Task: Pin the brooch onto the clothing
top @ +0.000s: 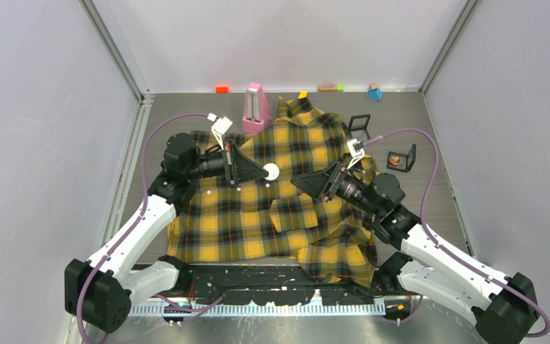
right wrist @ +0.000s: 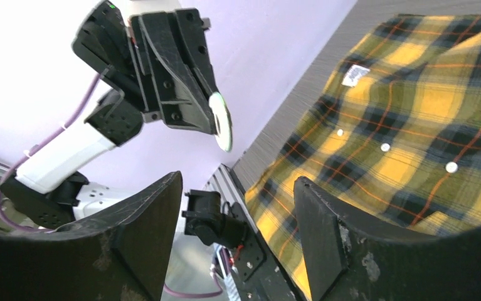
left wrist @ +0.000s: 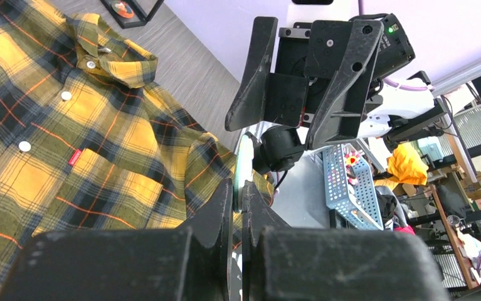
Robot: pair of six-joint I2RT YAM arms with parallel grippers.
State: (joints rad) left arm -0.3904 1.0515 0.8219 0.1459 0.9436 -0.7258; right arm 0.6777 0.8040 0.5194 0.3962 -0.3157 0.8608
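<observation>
The yellow-and-black plaid shirt [top: 257, 215] lies spread on the table, with its white buttons and chest pocket in the left wrist view [left wrist: 68, 144] and its hem label in the right wrist view [right wrist: 413, 125]. My left gripper [top: 266, 172] is shut on the brooch [top: 272, 171], a small pale greenish round disc held flat above the shirt [left wrist: 244, 164]. My right gripper [top: 305, 181] is open and empty, its jaws wide apart [right wrist: 237, 188], facing the brooch [right wrist: 221, 121] from the right with a short gap.
A pink wedge-shaped object [top: 256, 107] stands at the back by a sleeve. Two small black square frames [top: 358, 123] [top: 401, 158] sit right of the shirt, one holding an orange piece. Small coloured blocks [top: 221, 89] [top: 374, 92] line the back wall.
</observation>
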